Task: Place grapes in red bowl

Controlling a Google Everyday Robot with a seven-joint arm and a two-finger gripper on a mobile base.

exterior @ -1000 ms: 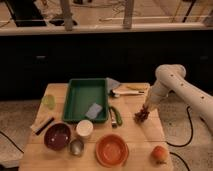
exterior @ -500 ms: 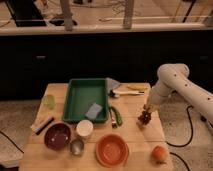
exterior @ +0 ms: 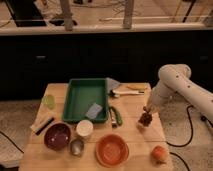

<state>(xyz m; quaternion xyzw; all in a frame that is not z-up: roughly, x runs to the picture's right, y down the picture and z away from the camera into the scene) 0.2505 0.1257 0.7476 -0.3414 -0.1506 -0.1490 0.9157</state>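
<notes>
Wooden table [exterior: 65,160] | hand [exterior: 148,111] clenched on grapes [exterior: 145,119] hanging just beneath, right edge

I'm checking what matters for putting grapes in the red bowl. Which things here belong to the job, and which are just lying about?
Job: gripper at the table's right edge, shut on the grapes; red bowl at the front.

Lying about: green tray, maroon bowl, white cup, orange fruit, green vegetable, brush.
</notes>
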